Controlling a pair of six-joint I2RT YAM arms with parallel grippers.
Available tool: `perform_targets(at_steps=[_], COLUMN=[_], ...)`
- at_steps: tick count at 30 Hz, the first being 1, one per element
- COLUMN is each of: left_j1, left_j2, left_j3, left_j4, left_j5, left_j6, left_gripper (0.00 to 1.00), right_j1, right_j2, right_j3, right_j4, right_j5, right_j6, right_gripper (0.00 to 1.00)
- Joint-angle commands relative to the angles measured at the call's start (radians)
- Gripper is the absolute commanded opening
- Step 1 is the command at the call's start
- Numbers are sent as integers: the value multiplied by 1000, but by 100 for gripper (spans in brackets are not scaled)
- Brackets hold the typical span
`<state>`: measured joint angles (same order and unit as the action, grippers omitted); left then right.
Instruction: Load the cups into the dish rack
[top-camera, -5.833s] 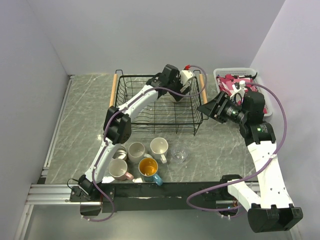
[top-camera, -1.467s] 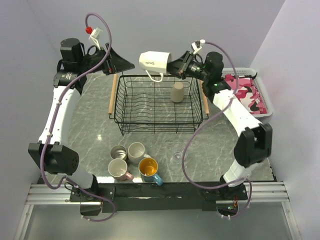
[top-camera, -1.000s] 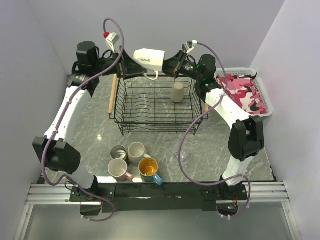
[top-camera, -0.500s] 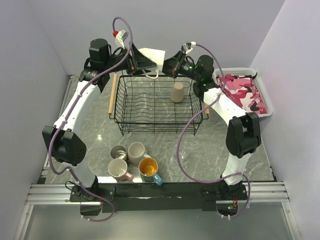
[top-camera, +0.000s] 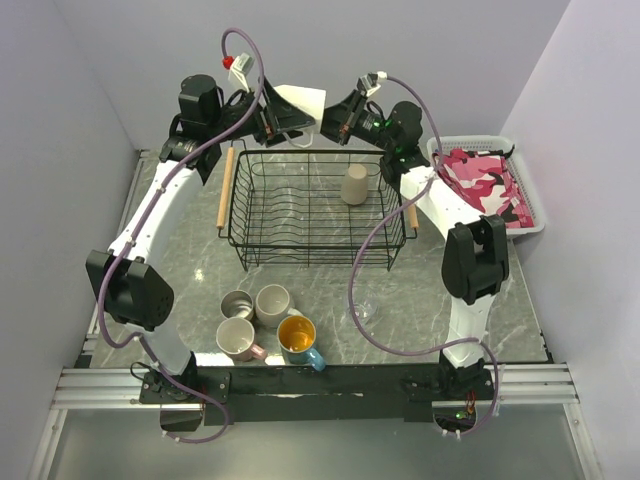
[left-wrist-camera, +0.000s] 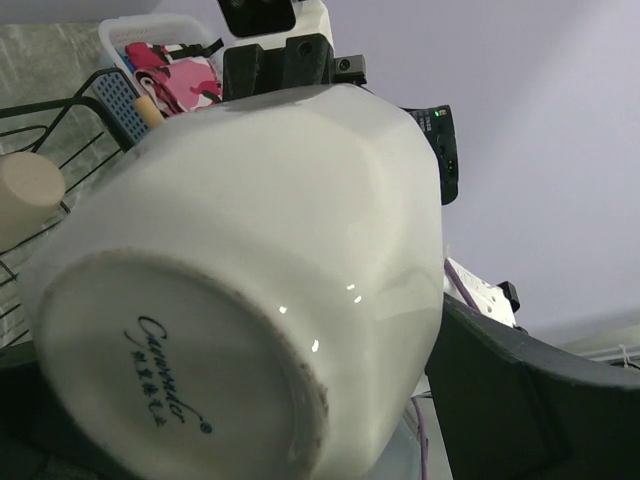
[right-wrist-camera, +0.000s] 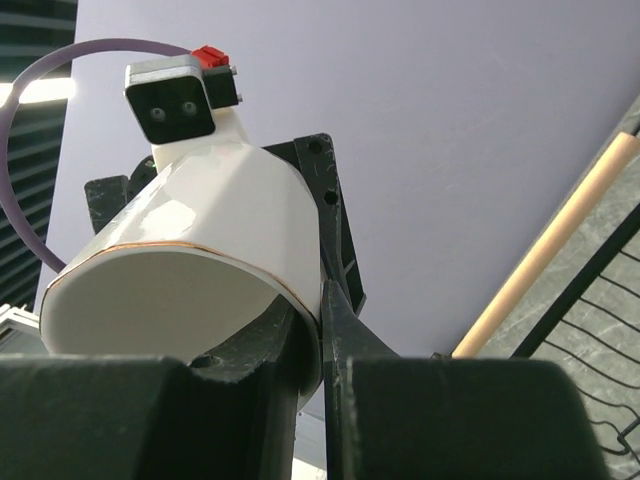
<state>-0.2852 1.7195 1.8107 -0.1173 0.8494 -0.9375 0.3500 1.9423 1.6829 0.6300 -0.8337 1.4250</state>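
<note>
My right gripper (right-wrist-camera: 322, 300) is pinched tight on the rim of a white mug (top-camera: 300, 100). It holds the mug on its side in the air above the far edge of the dish rack (top-camera: 310, 268). My left gripper (top-camera: 278, 116) faces it from the other side, with its fingers spread wide around the mug's base. I can't tell whether they touch the mug. Inside the rack, a tan cup (top-camera: 354, 185) stands near the far right corner. On the bench (top-camera: 170, 250) in front of the rack, four cups are bunched together: a steel cup (top-camera: 236, 304), a second white mug (top-camera: 273, 304), a pink mug (top-camera: 237, 339) and a blue mug (top-camera: 298, 336) with an orange inside. A clear glass (top-camera: 362, 312) stands near them on the right. A white basket (top-camera: 530, 222) of pink cloth sits at the far right.
</note>
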Motion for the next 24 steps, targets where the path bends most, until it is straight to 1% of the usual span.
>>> perform_targets(at_steps=[1,6,7,10,12,13,15,16,19,21,24], left_j1=[-39,-45,-46,-45,-46,-46,-49,-49,-51,-52,-52], left_j2=[-58,-67,-69,-70,-69,-70,-70,-70,-69,-67,-69], left_j3=[26,19,16,6,7,6,9,9,12,19,24], left_j4=[61,71,74,80,88,96,96,100,108,110,111], left_j5=[57,60,59,62,62,63,63,62,66,65,60], left_j6=[-1,-1,-3,-9,-17,-18,-15,-17,-26,-27,-30], left_gripper=[96,99,95,91,87,80,70,55,35,30,33], right_j1=[15,7,4,3,6,7,9,10,20,27,37], right_j2=[20,30,35,44,38,38,30,30,27,26,27], right_j3=[95,106,113,130,121,104,92,89,77,60,46], right_j4=[82,88,95,91,92,97,103,103,79,71,68], right_j5=[56,70,77,82,88,91,99,97,97,97,85], right_j6=[23,31,35,35,34,32,31,29,6,-6,-12], right_gripper=[0,0,0,0,0,0,0,0,0,0,0])
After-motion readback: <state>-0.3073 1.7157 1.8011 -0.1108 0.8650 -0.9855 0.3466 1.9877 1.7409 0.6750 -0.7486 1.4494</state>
